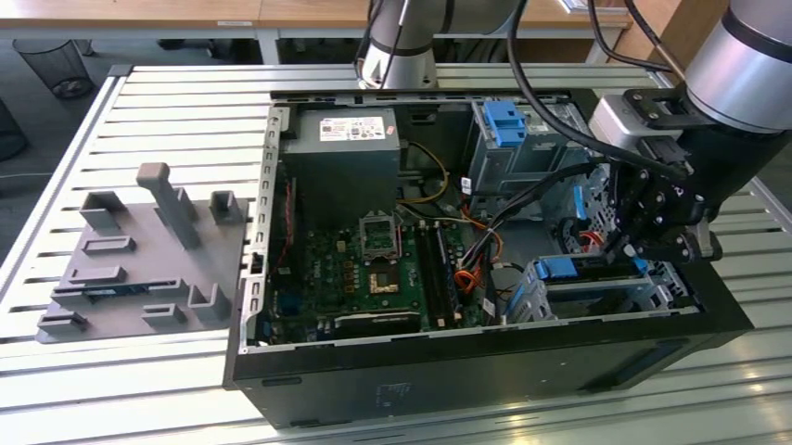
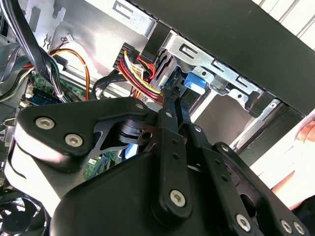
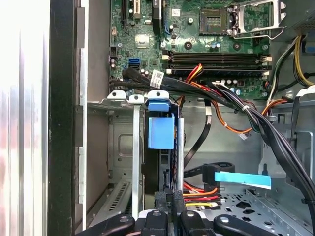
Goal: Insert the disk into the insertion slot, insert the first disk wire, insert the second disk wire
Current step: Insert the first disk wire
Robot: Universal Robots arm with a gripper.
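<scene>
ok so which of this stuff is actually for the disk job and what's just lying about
For the job: disk, insertion slot, gripper.
Just about: grey fixture plate, power supply, taller blue-tabbed cage, wastebasket.

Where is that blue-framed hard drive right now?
In the exterior view, the disk sits in the silver insertion slot, in the open computer case on the exterior view's right, just under the claw.

Nothing is legible. The white label (image 1: 352, 128) on the far power supply (image 1: 337, 171) and the white tag (image 3: 157, 77) on a black cable (image 3: 132, 75) carry print, perhaps barcodes, unreadably fine.
</scene>
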